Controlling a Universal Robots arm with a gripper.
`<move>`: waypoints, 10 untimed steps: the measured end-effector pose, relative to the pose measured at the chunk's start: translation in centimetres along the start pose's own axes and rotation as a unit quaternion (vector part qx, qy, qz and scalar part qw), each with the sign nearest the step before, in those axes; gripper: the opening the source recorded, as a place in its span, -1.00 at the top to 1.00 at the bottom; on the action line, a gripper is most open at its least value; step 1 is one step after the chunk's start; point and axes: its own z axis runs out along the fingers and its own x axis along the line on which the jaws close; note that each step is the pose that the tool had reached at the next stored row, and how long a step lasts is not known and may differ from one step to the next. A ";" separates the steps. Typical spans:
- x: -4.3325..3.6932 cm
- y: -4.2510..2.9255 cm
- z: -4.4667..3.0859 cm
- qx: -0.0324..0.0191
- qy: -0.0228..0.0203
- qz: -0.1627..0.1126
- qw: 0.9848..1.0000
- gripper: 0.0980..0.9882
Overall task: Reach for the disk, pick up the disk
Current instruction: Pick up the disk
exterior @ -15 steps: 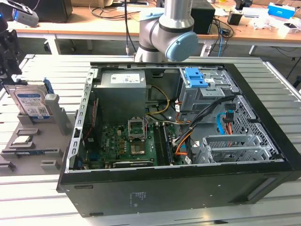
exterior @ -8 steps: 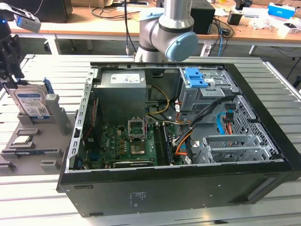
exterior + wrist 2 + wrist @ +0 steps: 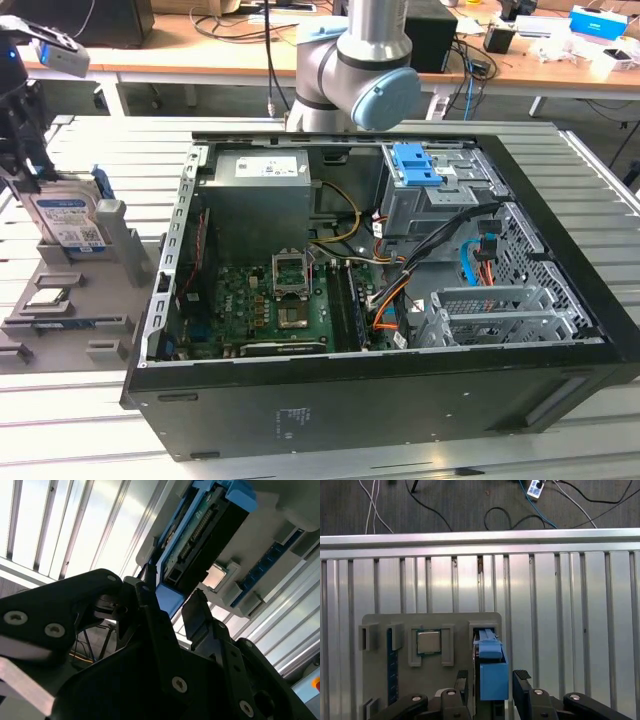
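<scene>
Two fingers (image 3: 521,680) of my tool (image 3: 491,675) straddle the disk (image 3: 493,662), spread open. I see it upright in its grey holder (image 3: 375,670).

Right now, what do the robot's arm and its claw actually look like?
The arm is a smooth silver-grey tube with rounded joints, one closed by a pale blue round cap. The gripper is matte black, built of angular linked plates fastened with small silver screws, and ends in two flat black fingers. In the exterior view, a pale grey box sits just above it.
</scene>
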 end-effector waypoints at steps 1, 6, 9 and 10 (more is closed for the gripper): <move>0.00 0.00 0.06 0.000 0.000 0.000 1.000 0.14; 0.00 -0.01 0.34 0.000 0.000 0.000 1.000 0.14; 0.00 -0.02 0.61 0.000 0.000 0.000 1.000 0.14; 0.00 -0.03 0.73 0.000 0.000 0.000 1.000 0.14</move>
